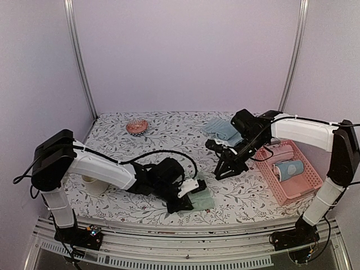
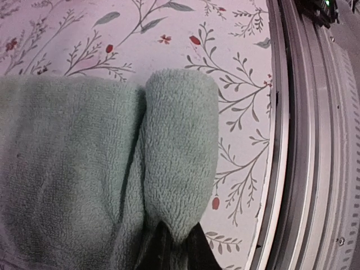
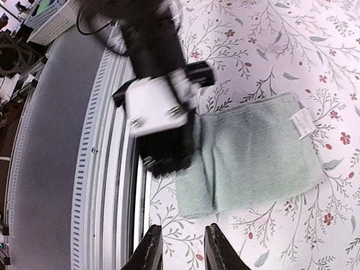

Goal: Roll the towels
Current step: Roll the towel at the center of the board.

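The left gripper (image 2: 179, 243) is closed on the pale green terry towel (image 2: 67, 169). In the left wrist view its two dark fingertips (image 2: 162, 247) pinch the end of a rolled edge (image 2: 181, 152), a plump tube that lies against the flat part of the cloth. The roll is on the side of the towel nearest the grey metal rail (image 2: 304, 146) along the table's near edge. From above, this gripper sits low at the towel's left side, close to the front of the floral-print tablecloth (image 1: 169, 132). The white left arm (image 1: 101, 166) stretches to it from the near left corner.

The right gripper (image 3: 181, 247) is open, its black fingers (image 3: 149, 250) parted with nothing between them. It hangs above the table, apart from the towel and further back than the left gripper. Its camera looks down on the unrolled part of the cloth, which has a small white label (image 3: 304, 122) sewn at one edge; the left gripper appears blurred in that view.

Just to the right of the right gripper stands a pink slatted plastic basket (image 1: 281, 194) holding a rolled light blue towel (image 1: 289, 169). A stack of folded blue towels (image 1: 220, 129) lies at the back of the table. A small orange-pink bowl (image 1: 136, 126) sits at the back left, well apart from everything else.
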Robot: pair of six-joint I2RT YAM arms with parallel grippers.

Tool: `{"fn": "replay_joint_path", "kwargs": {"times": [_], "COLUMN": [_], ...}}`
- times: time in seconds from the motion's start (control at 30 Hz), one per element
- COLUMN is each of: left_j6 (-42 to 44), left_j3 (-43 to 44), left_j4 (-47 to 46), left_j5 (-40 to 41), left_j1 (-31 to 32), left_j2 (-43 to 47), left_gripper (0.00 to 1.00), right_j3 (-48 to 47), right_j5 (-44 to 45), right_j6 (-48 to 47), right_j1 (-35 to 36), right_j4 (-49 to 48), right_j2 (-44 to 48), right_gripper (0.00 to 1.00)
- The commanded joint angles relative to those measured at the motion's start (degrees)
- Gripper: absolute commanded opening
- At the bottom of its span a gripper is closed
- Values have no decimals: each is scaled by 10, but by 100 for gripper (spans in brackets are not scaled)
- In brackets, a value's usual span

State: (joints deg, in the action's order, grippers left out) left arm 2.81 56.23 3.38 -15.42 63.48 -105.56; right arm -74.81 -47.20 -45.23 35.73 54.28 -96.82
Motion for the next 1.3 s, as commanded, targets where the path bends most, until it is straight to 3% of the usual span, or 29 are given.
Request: {"fn": "replay_joint_path", "kwargs": {"times": [0.0,0.23,0.47,1.27], "left_j6": [-79,-139,-150,-130], "left_j3": [8,60,88,104], "left_j4": [9,41,72,99], "left_j5": [-192,-309,-323,-336], "left_j1": [-57,-113,-124,-149], "left_j2": [-38,-121,-151,-161], "left_gripper": [3,3,2,1], "right_j3": [104,170,170,236], "right_j5": [46,187,302,478], "right_j6": [5,4,5,-40], "right_j1": [27,128,208,226], "right_j4": [-111,-217,-285,-413], "right_j2": [22,65,22,-51], "right_gripper": [27,33,36,33]}}
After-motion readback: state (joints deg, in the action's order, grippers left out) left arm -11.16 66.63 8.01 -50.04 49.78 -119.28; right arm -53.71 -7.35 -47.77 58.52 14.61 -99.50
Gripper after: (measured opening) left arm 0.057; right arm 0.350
